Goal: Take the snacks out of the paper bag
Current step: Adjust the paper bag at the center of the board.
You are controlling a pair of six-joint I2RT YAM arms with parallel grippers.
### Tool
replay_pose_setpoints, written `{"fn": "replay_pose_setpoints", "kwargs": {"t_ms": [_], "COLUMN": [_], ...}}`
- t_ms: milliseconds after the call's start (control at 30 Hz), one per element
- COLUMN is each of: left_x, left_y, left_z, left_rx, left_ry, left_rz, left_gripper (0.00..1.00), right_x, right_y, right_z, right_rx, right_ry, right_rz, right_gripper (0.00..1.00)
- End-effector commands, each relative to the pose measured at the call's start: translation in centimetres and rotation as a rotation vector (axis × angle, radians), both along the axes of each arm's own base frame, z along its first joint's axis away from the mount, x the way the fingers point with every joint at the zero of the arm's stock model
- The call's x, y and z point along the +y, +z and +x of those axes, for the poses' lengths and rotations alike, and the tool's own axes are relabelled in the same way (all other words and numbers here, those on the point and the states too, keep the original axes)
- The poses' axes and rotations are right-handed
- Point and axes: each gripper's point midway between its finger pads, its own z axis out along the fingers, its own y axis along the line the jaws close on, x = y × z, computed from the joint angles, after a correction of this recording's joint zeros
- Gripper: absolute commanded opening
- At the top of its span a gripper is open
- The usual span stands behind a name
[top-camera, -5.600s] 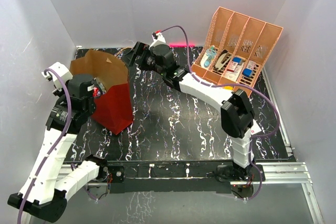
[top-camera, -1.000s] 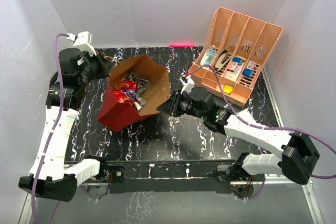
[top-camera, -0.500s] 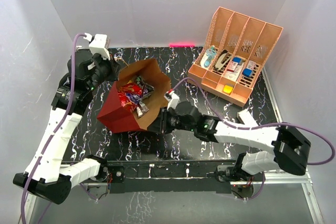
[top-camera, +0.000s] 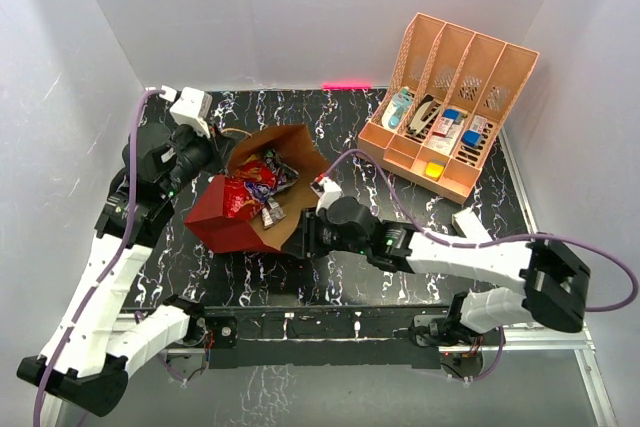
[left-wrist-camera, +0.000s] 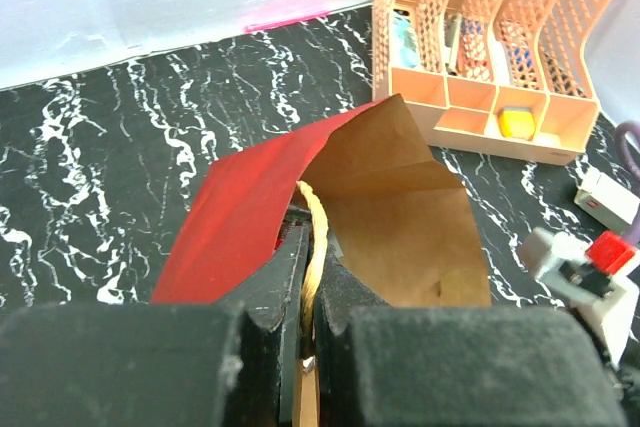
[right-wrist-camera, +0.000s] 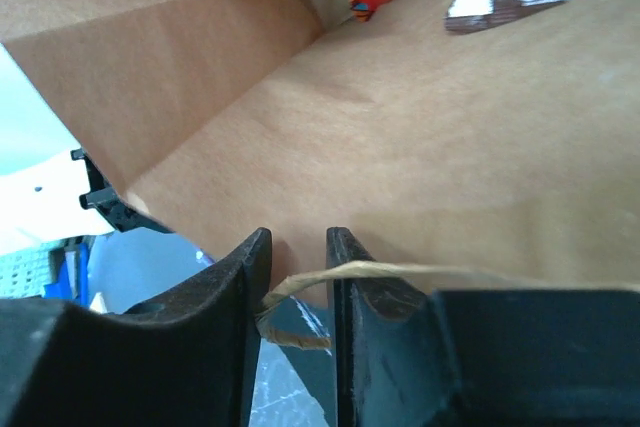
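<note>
Snacks [top-camera: 250,192] in bag [top-camera: 225,222]; organizer [top-camera: 455,107] rt, behind.

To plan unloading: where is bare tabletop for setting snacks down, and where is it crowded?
Bare: back centre, between paper bag and organizer; front strip along right arm. Crowded: around the bag, with left gripper and right gripper on it.

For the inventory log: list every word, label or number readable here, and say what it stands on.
No text can be read in any view.
Print on the red packet in the paper bag: too blurred.
Labels on the items in the peach organizer: too small.
</note>
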Motion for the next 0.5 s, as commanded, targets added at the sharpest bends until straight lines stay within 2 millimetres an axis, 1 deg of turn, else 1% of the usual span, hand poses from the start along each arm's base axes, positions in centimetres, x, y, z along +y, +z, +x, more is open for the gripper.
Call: {"fn": "replay_pose_setpoints", "kwargs": {"t_ms": [0,133,200,233,300,333,433,467], "left_x": [-1.7,-1.8,-2.0,-2.2,-2.6,-2.7,-3.0,-3.0], "left_y": [1.8,1.3,1.2,1.2,1.2,1.2,1.5,1.5], "left_z": [-1.0,-1.1,-1.4,-1.5,-1.8,-1.9,-2.3,-2.5], "left_rx": [-0.068,-0.068,-0.073,-0.071,-0.063,-0.060,-0.074,-0.076], "left_ry": [-0.103,-0.118,-0.132,-0.142,-0.172,-0.178,-0.199,-0.206], "left_rz": [-0.062,-0.038,-0.052,-0.058,-0.060,-0.061,-0.069,-0.072], "left_gripper": [0.00,0.00,0.00,0.00,0.00,0.00,0.00,0.00], "right_x": [-4.1,-7.6,-9.1,-9.8,-11.3,-11.7,-12.5,-12.7], "right_y": [0.7,0.4,0.7,1.2,2.5,3.8,6.6,7.3], "right_z": [1.4,1.6,2.0,2.3,3.1,3.5,4.6,5.0], "right_rx": [-0.096,-0.137,-0.190,-0.215,-0.264,-0.298,-0.426,-0.474], "right_ry": [-0.128,-0.200,-0.221,-0.242,-0.293,-0.309,-0.309,-0.305], "right_rz": [-0.091,-0.166,-0.195,-0.214,-0.251,-0.259,-0.297,-0.321], "right_gripper": [0.37,0.56,0.69,0.72,0.73,0.76,0.78,0.80]}}
